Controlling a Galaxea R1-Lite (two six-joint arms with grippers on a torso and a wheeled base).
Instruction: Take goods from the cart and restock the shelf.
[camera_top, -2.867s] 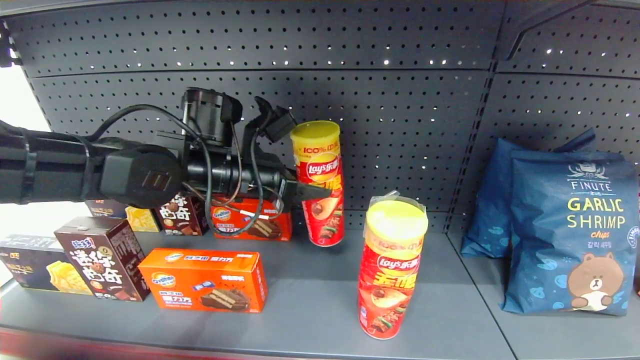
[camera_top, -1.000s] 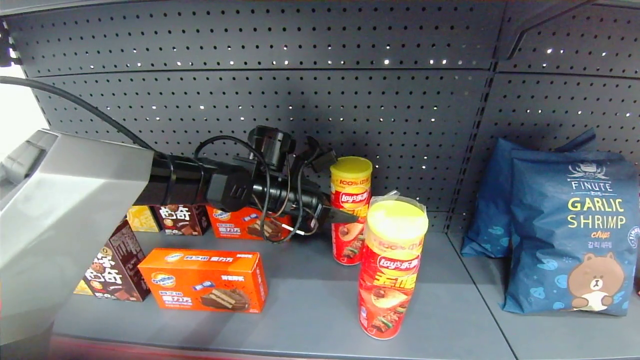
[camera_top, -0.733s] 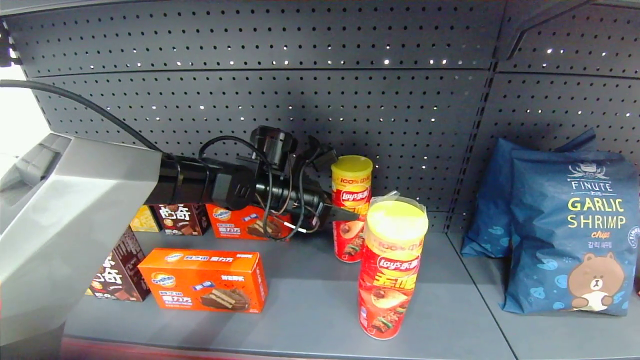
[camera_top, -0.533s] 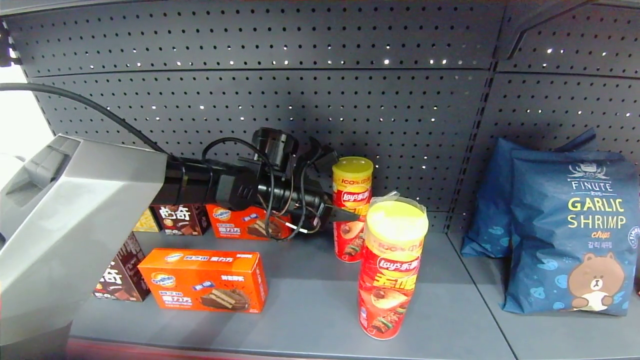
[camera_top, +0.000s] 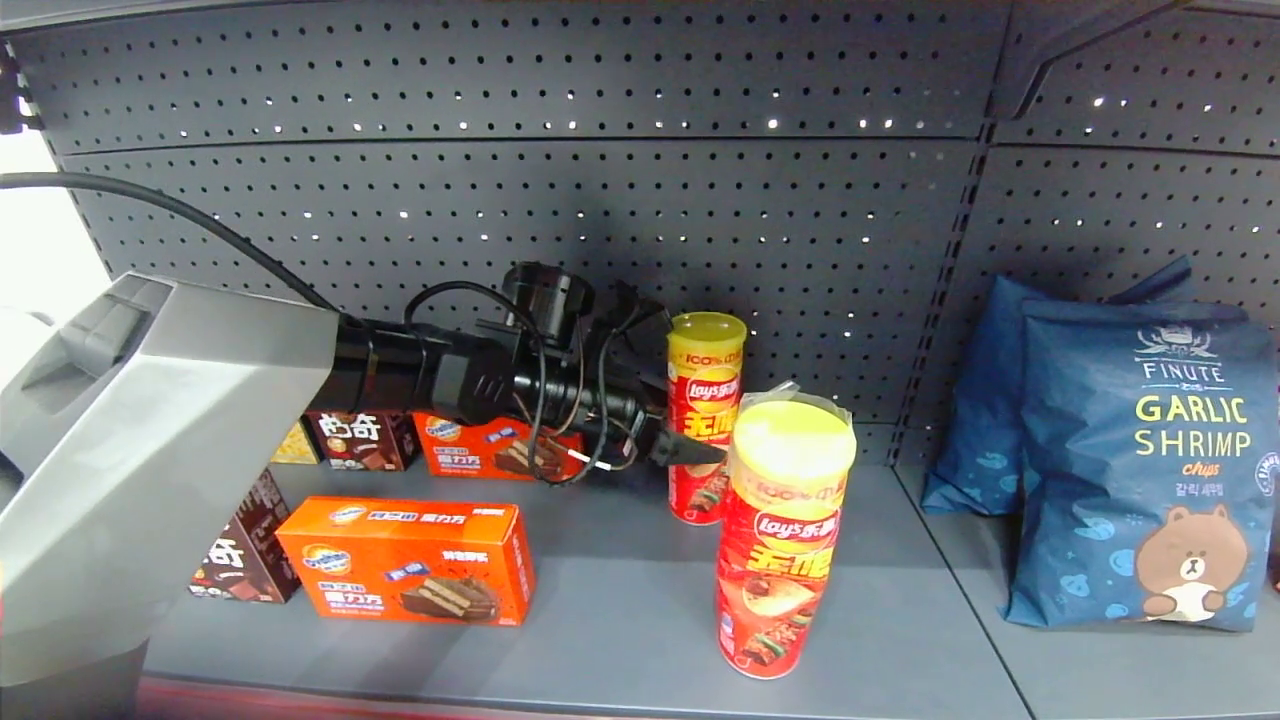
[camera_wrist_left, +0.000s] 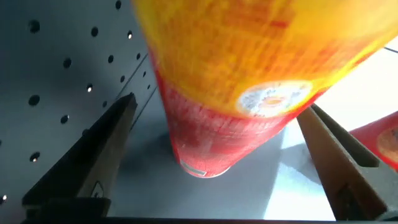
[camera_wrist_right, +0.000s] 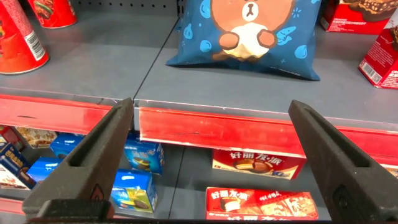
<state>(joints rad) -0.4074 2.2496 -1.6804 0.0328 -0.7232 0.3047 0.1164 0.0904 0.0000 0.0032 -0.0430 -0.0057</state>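
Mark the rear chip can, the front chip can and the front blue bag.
rear can (camera_top: 706, 400): head view, middle of its label.
front can (camera_top: 785, 540): head view, middle of its label.
front blue bag (camera_top: 1150, 470): head view, centre of its front face.

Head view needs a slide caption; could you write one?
Open left gripper flanks rear chip can, upright on the shelf behind the front can.

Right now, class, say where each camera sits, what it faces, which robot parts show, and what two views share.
Head view: on the head, facing the shelf; left arm shows.
Left wrist view: left wrist, facing rear chip can between open jaws.
Right wrist view: right wrist, facing bear bag past open jaws.
Shared: head and left wrist see that can.
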